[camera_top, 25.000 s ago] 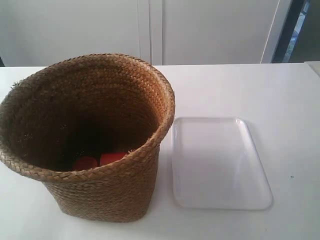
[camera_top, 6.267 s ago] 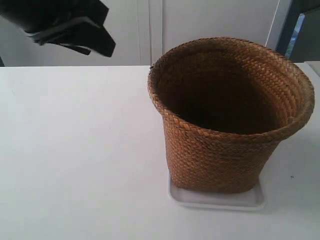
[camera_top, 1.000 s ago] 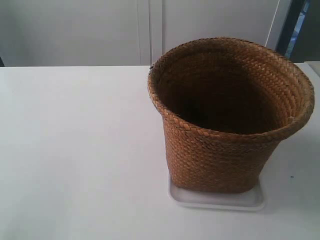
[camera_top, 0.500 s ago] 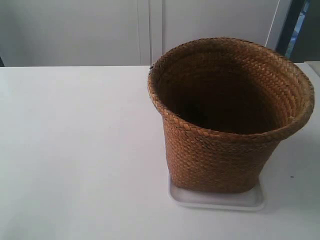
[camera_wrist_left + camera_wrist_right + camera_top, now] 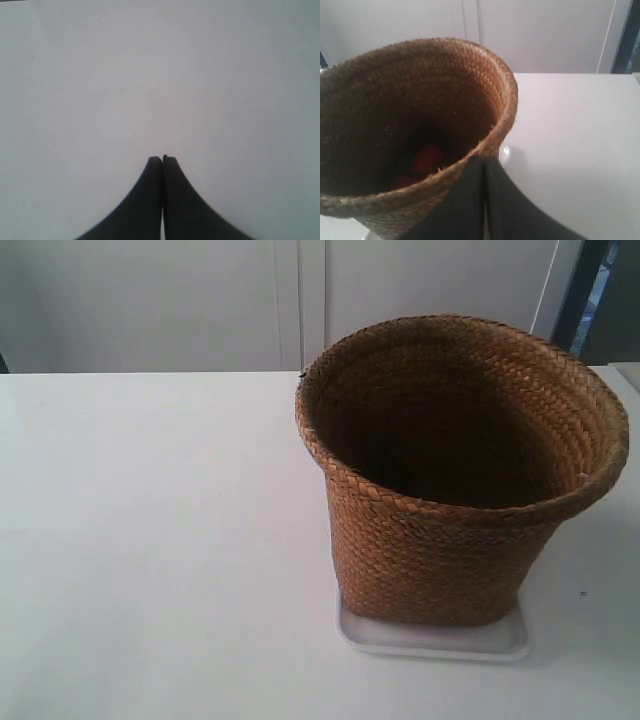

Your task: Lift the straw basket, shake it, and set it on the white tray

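One white table (image 5: 150, 540), smooth and matte, fills the scene. On it stands one straw basket (image 5: 460, 480). It is round, golden-brown and tightly woven, with a thick braided rim, walls tapering to a narrower base and a dark inside. The basket sits upright on the one white tray (image 5: 430, 642), a glossy flat rectangle with rounded corners. Only the tray's near edge and corners show under the base.

There are two grippers, both black with smooth tapered fingers. The left gripper (image 5: 162, 159) hangs over bare table, its jaws pressed together on nothing. The right gripper (image 5: 484, 159) is just as tightly closed and empty, its tips seen against the basket's rim. At least two red pieces (image 5: 427, 157) lie deep in the basket, their shape lost in shadow.
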